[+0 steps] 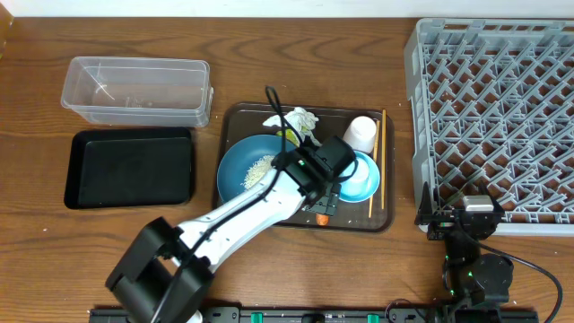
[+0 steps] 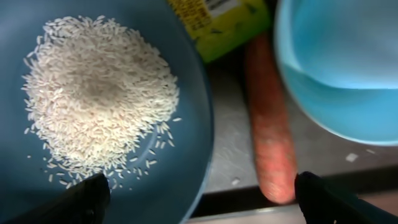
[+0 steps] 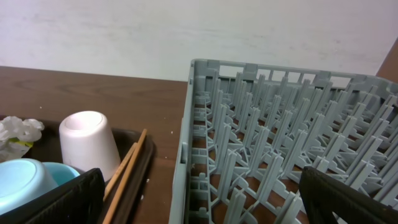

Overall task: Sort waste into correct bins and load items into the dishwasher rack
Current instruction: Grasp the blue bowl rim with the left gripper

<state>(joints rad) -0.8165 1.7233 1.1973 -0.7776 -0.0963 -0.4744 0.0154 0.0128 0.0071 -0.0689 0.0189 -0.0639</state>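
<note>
Left gripper [image 2: 205, 198] poised over the carrot [image 2: 270, 143] — jaws spread wide, nothing held.
The carrot lies on the brown tray [image 1: 387, 221] between the dark blue dish [image 2: 189, 56], with its rice pile [image 2: 93, 99], and the light blue bowl [image 2: 336, 68], wrapper [image 2: 217, 25] at its far end — right gripper [image 3: 205, 202] gapes empty beside the dishwasher rack [image 3: 280, 124].

The overhead view is taken from high above, looking straight down, and the whole worktop [image 1: 36, 224] is covered. The left wrist view is held very close, facing down on the rice [image 2: 93, 93], carrot [image 2: 270, 143] and light blue bowl [image 2: 342, 62]. That patch is shared with the overhead view. The right wrist view is set low, facing nearly level across the dishwasher rack [image 3: 280, 143] towards a wall [image 3: 186, 31]. The rack, white cup [image 3: 90, 146] and chopsticks [image 3: 127, 171] are shared with the overhead view.
</note>
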